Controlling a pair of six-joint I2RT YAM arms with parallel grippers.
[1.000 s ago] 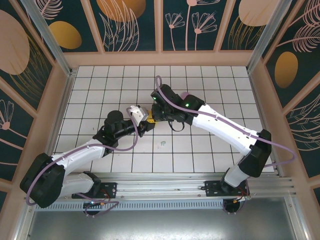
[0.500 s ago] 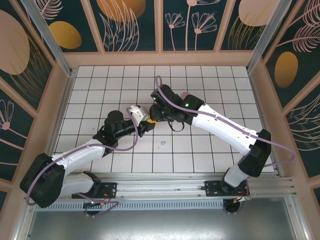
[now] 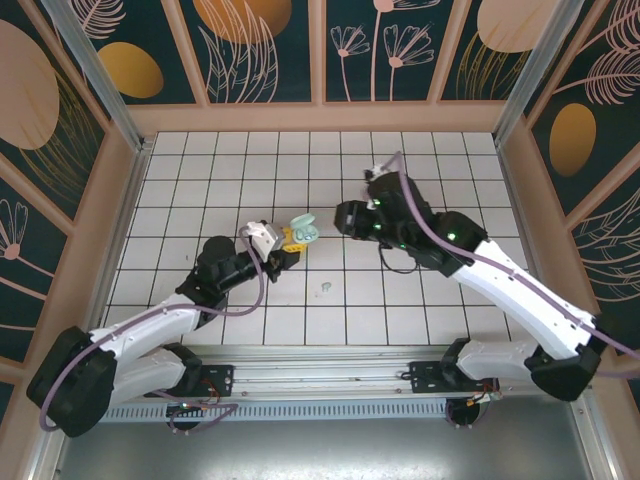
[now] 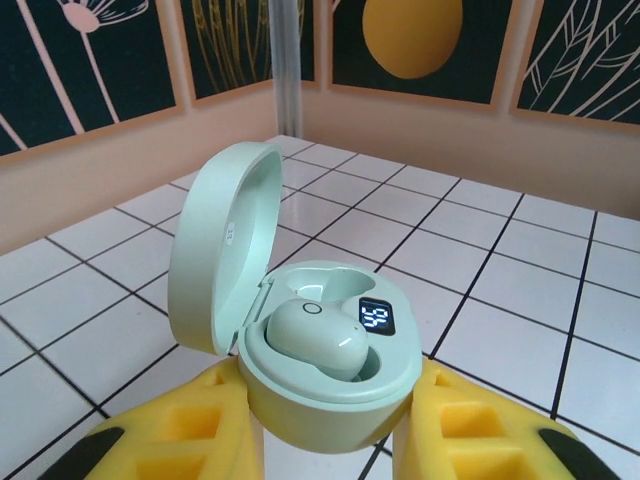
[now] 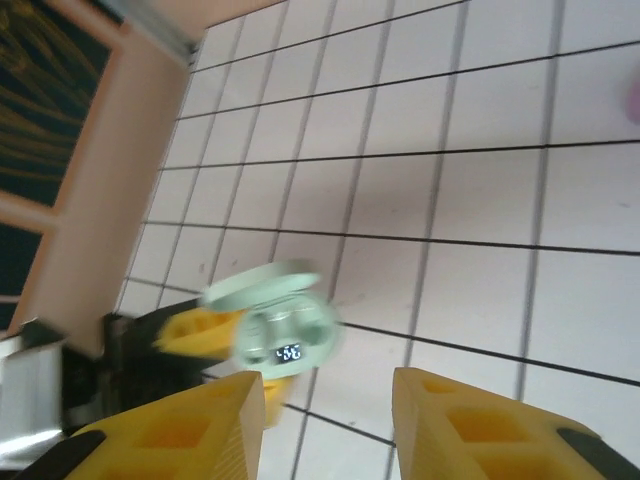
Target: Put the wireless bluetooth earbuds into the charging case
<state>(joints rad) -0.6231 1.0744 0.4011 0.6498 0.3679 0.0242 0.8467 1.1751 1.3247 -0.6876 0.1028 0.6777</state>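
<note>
One mint-green plastic earbud (image 4: 315, 340) is seen seated in the rounded mint-green charging case (image 4: 345, 390), whose hinged lid (image 4: 215, 245) is stood open and whose small digital display (image 4: 372, 318) is lit. The case is clamped at its base between the yellow fingers of the left gripper (image 4: 330, 425) and is held well above the white tiled table (image 4: 520, 270), near its middle.

The right gripper (image 5: 325, 425) has been drawn back and is now well apart from the case. Its fingers are spread, with nothing between them. From this it is judged that an earbud has just been placed and released. A well behind the seated earbud appears empty, so the task is taken to be unfinished. A tiny pale-green nub (image 3: 325, 290) is left lying on a tile nearer the arm bases and is probably the next earbud to be fetched.

Half a second earlier the right gripper was pressed in over the case, which was hidden from the overhead camera. Now the case is uncovered there.
</note>
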